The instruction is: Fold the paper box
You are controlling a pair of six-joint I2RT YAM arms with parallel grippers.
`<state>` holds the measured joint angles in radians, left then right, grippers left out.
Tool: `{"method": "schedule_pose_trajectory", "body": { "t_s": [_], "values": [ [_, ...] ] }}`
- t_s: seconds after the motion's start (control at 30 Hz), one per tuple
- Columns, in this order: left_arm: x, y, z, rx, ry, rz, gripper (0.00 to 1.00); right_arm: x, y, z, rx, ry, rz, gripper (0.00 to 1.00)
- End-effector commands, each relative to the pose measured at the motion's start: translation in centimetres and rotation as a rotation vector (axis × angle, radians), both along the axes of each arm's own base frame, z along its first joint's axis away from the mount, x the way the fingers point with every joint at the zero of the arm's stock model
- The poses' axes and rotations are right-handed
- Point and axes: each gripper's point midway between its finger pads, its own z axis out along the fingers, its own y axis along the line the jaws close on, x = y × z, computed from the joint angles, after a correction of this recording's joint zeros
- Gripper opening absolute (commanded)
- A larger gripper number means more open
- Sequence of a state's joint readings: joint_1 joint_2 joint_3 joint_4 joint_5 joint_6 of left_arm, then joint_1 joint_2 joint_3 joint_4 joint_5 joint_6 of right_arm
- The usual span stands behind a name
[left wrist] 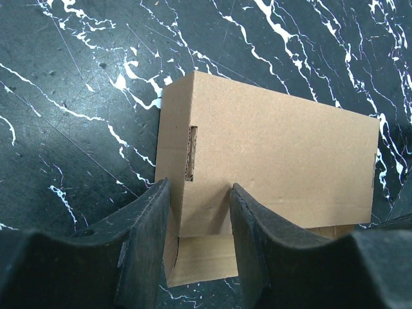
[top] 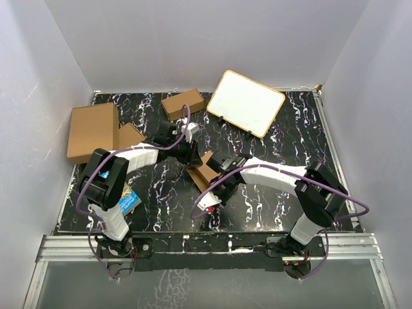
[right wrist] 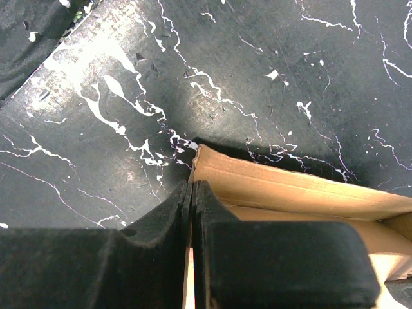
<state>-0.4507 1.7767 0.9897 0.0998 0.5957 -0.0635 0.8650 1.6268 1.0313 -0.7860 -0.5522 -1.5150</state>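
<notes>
Paper box (top: 205, 170) is held at table (top: 161, 193) centre, one wall pinched thin by the right gripper (right wrist: 192, 209), left gripper (left wrist: 199, 215) jaws closed on its end panel; box could be dragged or wall torn if right is pulled while left is clamped.

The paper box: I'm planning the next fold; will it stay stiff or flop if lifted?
The paper box is probably light: thin, hollow cardboard. Flat panels look stiff, but it likely hinges at its creases.

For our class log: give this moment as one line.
left gripper closed on box | right gripper shut on box | fold unfinished
</notes>
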Motion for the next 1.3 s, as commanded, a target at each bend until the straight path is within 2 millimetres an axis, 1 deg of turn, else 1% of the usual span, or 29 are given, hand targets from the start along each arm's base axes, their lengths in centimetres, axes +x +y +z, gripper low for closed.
{"method": "schedule_pose_trajectory", "body": {
  "t_s": [0.0,0.87,1.0,1.27],
  "values": [
    [-1.8,1.4,-3.1,0.096,0.102,0.005,0.39,1.2,2.3,1.2,0.071,-0.044,0.02,0.08],
    [-2.1,1.4,-3.4,0.095,0.119,-0.001,0.38,1.5,2.8,0.8,0.051,-0.05,0.025,0.08],
    [-2.1,1.4,-3.5,0.096,0.118,-0.003,0.38,1.8,2.7,1.0,0.049,-0.066,0.014,0.08],
    [-2.3,1.5,-3.6,0.099,0.12,-0.012,0.38,2.8,2.0,2.4,0.073,-0.114,-0.034,0.08]
  ]
}}
